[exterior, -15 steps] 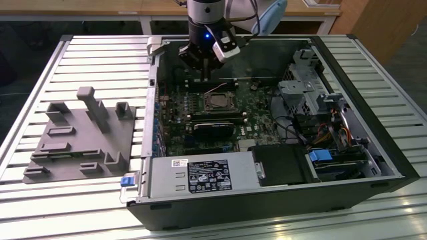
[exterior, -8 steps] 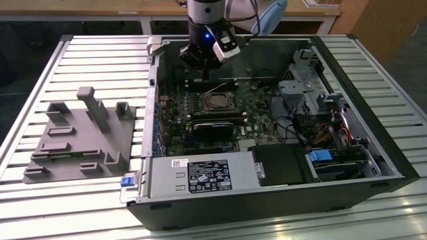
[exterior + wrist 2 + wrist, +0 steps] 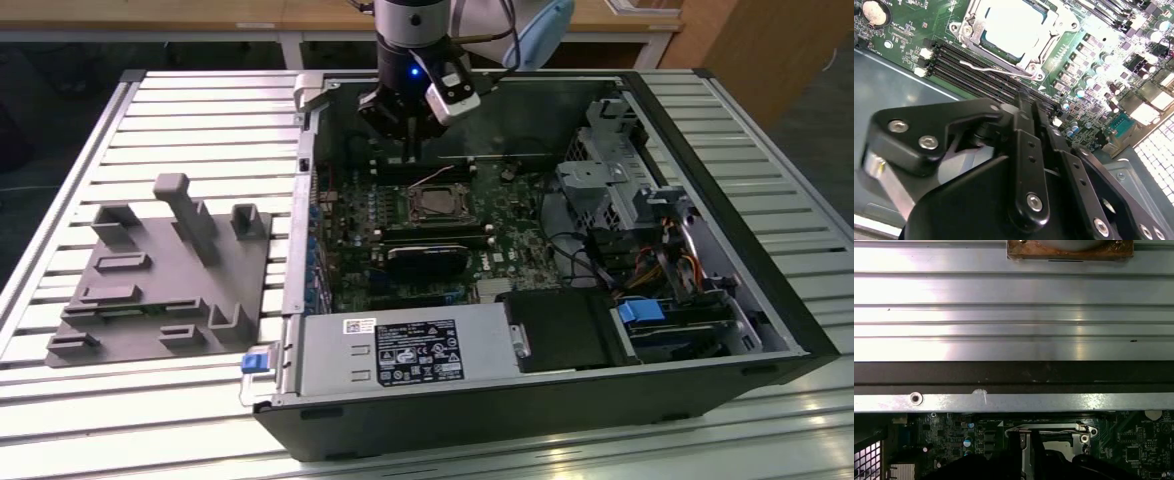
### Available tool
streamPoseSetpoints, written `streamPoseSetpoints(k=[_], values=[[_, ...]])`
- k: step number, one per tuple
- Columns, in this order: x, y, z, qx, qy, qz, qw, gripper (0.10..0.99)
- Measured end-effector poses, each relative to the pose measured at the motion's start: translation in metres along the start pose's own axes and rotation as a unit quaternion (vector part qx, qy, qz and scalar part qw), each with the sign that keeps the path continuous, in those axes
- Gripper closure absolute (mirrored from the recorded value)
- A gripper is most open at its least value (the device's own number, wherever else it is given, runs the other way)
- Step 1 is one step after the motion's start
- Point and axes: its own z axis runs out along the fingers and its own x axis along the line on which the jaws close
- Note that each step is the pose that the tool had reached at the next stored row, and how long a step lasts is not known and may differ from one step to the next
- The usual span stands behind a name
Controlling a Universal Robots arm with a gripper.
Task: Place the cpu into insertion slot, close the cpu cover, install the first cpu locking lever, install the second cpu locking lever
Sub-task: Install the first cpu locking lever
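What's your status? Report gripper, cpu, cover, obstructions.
Gripper over motherboard, close to cpu. Cpu seated, cpu cover down around it. Lever wire lies alongside; nothing between gripper and cpu.

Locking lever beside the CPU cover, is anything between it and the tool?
Nothing visible. The tool hangs just above the board, and the lever sticks out from the cover over the memory slots, with open space between them.
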Motion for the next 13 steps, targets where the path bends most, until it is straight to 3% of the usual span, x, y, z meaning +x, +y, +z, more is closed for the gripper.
streamPoseSetpoints(k=[2, 5, 8, 10, 11, 13], values=[[0.0000, 0.0000, 0.0000, 0.0000, 0.0000, 0.000, 1.0000, 0.796], [-0.0001, 0.0000, 0.0001, 0.0000, 0.0000, 0.000, 1.0000, 0.729], [-0.0001, 0.0000, 0.0000, 0.0003, 0.0000, 0.000, 1.0000, 0.745], [-0.0002, 0.0000, 0.0001, 0.0006, 0.0000, 0.000, 1.0000, 0.871], [-0.0001, 0.0000, 0.0001, 0.0007, 0.0000, 0.000, 1.0000, 0.871], [-0.0001, 0.0000, 0.0001, 0.0009, 0.0000, 0.000, 1.0000, 0.980]])
